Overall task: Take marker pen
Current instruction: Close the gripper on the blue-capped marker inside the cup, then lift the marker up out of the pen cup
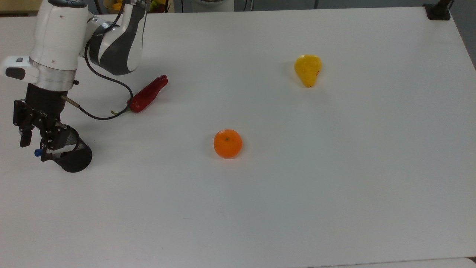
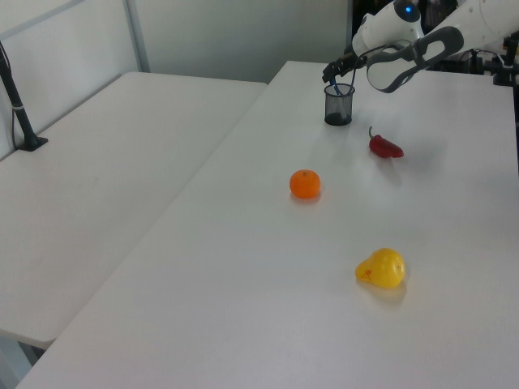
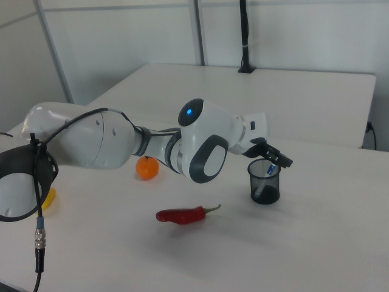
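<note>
the white tabletop (image 1: pixel 282 193) carries everything here, and in the left view a second white table (image 2: pixel 105 186) stands beside it on the left view's left. the white and grey franka arm (image 1: pixel 115 41) reaches down over the corner at the top view's left, a black cable (image 1: pixel 108 111) looping from its wrist. its gripper (image 1: pixel 34 143) hangs right at the mouth of a black mesh pen cup (image 1: pixel 73 158) that stands upright near the edge at the top view's left; the black fingers (image 1: pixel 24 137) are spread apart, released, one on either side of the marker pen's blue cap, and nothing is clamped between them. the marker pen (image 1: pixel 38 152) stands tilted inside the cup, its blue cap poking above the rim toward the top view's left; in the right view the marker pen (image 3: pixel 271 167) leans against the cup's far rim just under the gripper (image 3: pixel 275 156), and in the left view it is a small blue fleck (image 2: pixel 333 87) above the cup. a red chili pepper (image 1: pixel 147 95) lies on the tabletop near the cup, apart from it, green stem toward the cup. a yellow pear (image 1: pixel 308 69) lies well apart at the top view's upper right, and an orange (image 1: pixel 227 143) sits between the two, near the middle of the tabletop.
</note>
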